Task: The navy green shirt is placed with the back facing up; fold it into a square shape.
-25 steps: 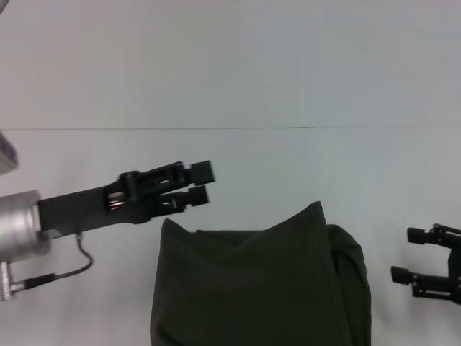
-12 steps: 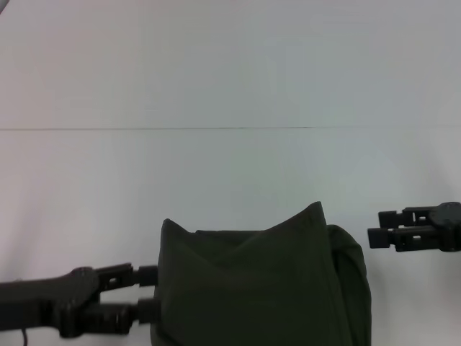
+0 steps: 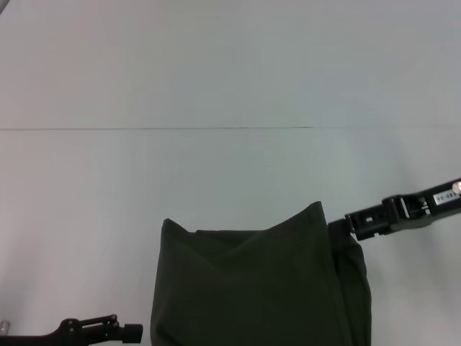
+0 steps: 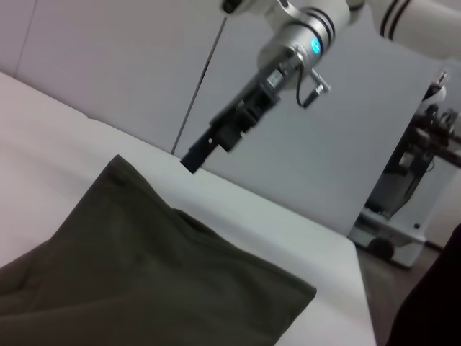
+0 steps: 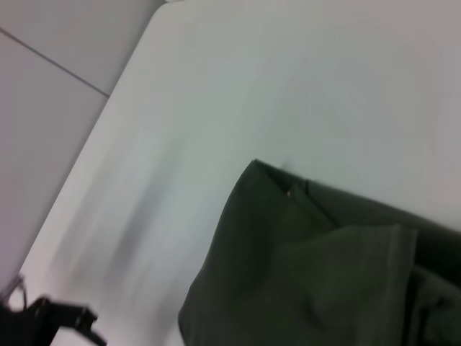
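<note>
The navy green shirt [image 3: 256,285] lies folded into a dark block on the white desk [image 3: 216,166], at the near middle of the head view, its near part cut off by the lower frame edge. Its far edge rises to two peaked corners, and a rounded fold bulges along the side toward the robot's right. The desk is bare and open beyond the shirt and on both sides.

The right gripper [image 3: 354,224] reaches in from the right, its tip at the shirt's far right corner; whether it touches the cloth is unclear. Its jaws are open and grip nothing. In the left wrist view the same gripper [image 4: 193,159] points down just beyond the shirt's peak.

The left gripper [image 3: 122,331] shows only as a sliver at the bottom edge, beside the shirt's left side; the state of its jaws cannot be told.

Half a second ago the left gripper was higher, against the shirt's left edge, and the right gripper stood farther out to the right. The shirt has kept its shape.
</note>
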Robot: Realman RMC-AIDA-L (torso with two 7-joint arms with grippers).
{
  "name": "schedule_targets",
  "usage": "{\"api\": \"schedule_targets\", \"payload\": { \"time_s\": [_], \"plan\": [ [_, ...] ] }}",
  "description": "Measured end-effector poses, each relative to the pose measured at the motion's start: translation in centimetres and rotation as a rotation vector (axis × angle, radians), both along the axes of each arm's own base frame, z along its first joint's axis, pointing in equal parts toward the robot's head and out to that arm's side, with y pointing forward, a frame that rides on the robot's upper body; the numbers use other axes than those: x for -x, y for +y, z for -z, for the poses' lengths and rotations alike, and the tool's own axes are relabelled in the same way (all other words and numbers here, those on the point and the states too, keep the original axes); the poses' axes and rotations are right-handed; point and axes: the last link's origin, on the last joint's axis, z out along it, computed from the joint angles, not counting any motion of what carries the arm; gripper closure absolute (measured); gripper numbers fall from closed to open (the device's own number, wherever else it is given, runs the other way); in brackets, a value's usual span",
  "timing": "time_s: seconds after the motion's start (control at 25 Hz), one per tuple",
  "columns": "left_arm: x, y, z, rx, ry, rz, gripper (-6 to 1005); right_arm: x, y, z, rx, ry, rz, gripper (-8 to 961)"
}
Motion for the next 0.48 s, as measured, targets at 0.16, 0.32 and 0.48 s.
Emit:
{"api": "schedule_targets", "payload": {
  "time_s": [0.16,0.32,0.48],
  "plan": [
    [0.9,-0.4,0.4,-0.065,0.051,0.017,36,0.5,1.6,0.2,-0.039,-0.040,0.059,110],
    [1.4,-0.6,1.1,-0.076,0.087,0.010,35,0.6,2.8,0.5,-0.054,-0.077,0.104,116],
    [1.2,-0.7,2.1,-0.075,0.089,0.000,35,0.7,3.1,1.0,-0.045,-0.088,0.128,122]
  ]
}}
